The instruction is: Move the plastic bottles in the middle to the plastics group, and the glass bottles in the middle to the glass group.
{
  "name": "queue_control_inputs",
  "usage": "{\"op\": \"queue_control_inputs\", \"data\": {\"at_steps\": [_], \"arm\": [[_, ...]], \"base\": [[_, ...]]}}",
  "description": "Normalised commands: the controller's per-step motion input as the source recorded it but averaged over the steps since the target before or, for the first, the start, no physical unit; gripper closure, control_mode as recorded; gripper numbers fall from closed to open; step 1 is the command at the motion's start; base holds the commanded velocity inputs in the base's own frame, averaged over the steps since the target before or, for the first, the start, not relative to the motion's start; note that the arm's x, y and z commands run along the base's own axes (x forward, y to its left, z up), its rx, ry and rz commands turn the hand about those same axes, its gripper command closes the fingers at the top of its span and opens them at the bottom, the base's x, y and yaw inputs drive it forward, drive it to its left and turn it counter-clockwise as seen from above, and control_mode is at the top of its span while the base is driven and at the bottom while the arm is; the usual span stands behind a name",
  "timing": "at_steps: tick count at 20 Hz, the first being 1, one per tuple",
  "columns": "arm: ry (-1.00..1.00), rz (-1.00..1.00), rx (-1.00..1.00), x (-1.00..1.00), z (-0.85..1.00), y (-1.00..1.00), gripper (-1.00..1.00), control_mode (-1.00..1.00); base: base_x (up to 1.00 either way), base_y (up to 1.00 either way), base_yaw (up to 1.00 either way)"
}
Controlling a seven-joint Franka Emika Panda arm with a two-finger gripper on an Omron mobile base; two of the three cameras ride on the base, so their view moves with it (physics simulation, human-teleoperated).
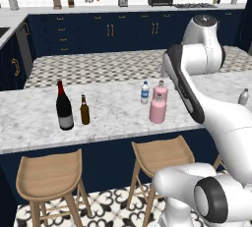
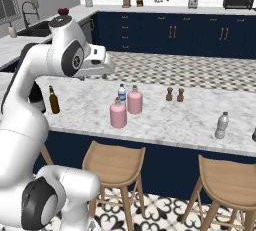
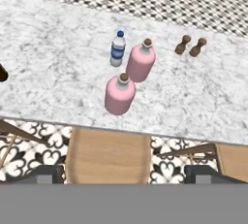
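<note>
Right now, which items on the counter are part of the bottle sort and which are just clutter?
Job:
water bottle
two pink bottles
grey plastic bottle
wine bottle
beer bottle

Lying about:
two brown shakers
stools

Water bottle just beside two jugs on counter.

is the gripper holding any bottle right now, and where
Nothing is held: the gripper is open, up above the stools, apart from the pink bottles on the counter.
</note>
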Motion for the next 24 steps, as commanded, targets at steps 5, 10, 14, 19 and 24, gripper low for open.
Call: {"op": "queue_control_inputs", "data": {"at_steps": [5, 10, 14, 19, 24], "arm": [[0.01, 0.01, 0.00, 0.52, 0.00, -0.20, -1.00, -1.00], [0.05, 0.00, 0.00, 0.59, 0.00, 0.00, -1.00, -1.00], [0.00, 0.00, 0.00, 0.41, -0.22, 0.00, -1.00, -1.00], [0.00, 0.00, 0.02, 0.27, -0.36, 0.00, -1.00, -1.00], [0.00, 0.00, 0.04, 0.15, -0.31, 0.00, -1.00, -1.00]], "base": [[0.00, 0.00, 0.00], [0.00, 0.00, 0.00], [0.00, 0.00, 0.00], [0.00, 0.00, 0.00], [0.00, 0.00, 0.00]]}}
